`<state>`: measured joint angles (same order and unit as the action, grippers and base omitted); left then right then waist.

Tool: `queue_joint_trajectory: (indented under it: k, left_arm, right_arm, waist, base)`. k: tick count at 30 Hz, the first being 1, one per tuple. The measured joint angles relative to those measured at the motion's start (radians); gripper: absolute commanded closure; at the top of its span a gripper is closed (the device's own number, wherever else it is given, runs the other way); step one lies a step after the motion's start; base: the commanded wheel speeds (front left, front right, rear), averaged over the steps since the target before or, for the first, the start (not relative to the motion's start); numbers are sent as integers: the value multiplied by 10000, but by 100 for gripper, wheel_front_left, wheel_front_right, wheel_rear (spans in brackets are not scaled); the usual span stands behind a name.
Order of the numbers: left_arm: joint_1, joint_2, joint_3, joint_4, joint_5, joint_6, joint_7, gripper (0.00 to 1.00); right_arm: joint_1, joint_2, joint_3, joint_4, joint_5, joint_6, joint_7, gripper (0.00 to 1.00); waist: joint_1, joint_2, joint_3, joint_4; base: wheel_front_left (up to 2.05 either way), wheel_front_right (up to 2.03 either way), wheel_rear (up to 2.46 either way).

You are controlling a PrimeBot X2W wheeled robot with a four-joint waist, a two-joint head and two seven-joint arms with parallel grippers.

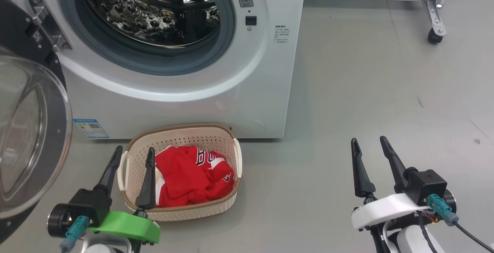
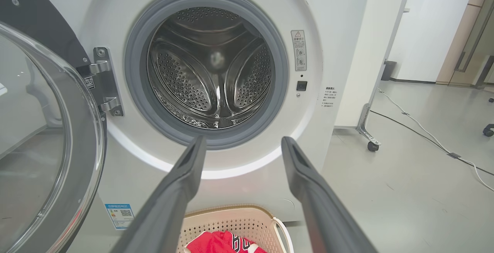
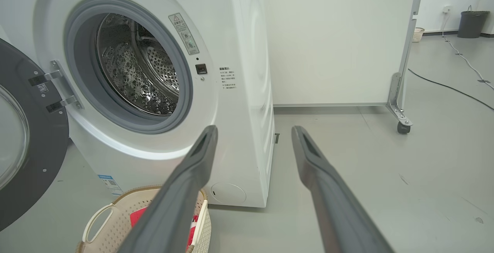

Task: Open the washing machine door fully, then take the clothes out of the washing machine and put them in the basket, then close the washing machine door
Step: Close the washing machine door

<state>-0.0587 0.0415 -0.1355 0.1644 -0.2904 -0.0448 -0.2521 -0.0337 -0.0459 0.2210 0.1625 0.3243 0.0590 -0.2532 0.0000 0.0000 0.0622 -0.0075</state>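
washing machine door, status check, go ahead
Left gripper open, right gripper open, both empty. Clothes in basket, washing machine empty. Washing machine door wide open, nothing at the opening.

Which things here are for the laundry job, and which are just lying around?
For the job:
washing machine
door, swung open
red shirt, lying in the basket
basket

Just lying about:
white board on wheels
floor cable
dark bin

The washing machine (image 2: 332,21) front bears a warning-triangle sticker (image 2: 298,49); its print is illegible.
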Motion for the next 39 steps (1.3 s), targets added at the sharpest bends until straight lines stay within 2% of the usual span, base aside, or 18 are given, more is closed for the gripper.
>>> queue_joint_trajectory:
  k: [20,39]
  left_arm:
    - [-6,0,29,-73,59,56,0,0]
    - [-19,0,35,-58,92,56,0,0]
  right_arm:
    - [-63,0,-19,-10,0,-17,0,0]
    - [-102,0,-15,17,2,-90,0,0]
  waist:
    - [0,0,226,68]
    - [0,0,213,99]
  base:
    - [-111,111,0]
    - [-33,33,0]
